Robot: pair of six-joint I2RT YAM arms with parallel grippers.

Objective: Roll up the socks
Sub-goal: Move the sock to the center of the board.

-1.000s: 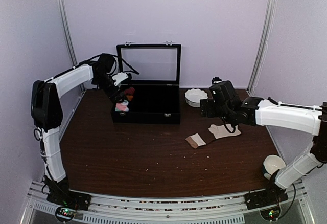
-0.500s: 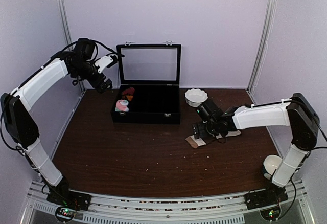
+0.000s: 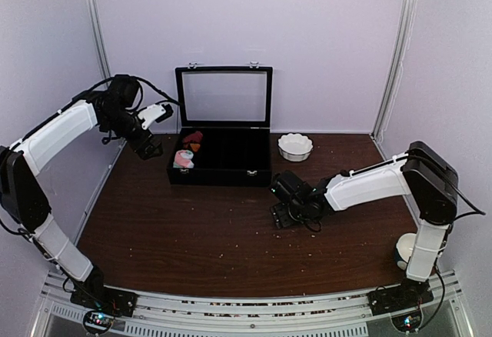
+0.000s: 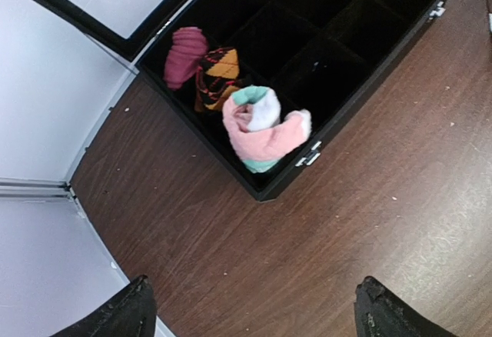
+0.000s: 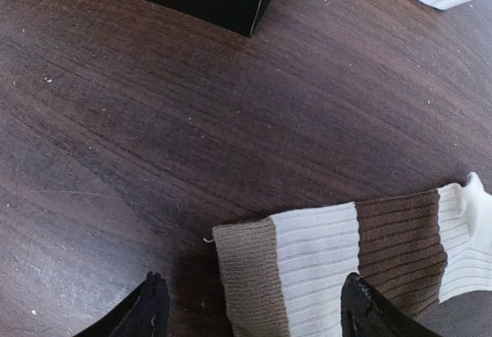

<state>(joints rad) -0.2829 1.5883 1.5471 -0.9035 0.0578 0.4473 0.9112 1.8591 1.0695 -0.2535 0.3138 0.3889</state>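
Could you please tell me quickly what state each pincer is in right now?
Left pincer: open, empty.
Right pincer: open, over the striped sock.

Pink, mint and white sock (image 4: pixel 265 131): rolled in bundle, in front-left compartment of black box (image 4: pixel 384 52). Ribbed sock (image 5: pixel 338 256), tan, cream and brown bands: flat, unrolled, on wooden table (image 5: pixel 115 121).

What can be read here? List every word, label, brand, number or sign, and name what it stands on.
None: no view shows any readable text.
The black divided box, the rolled pink, mint and white sock, the ribbed brown-and-cream striped sock, the white scalloped bowl and the dark wooden table bear no lettering.
The lit dots on the arm bases are too small to tell.
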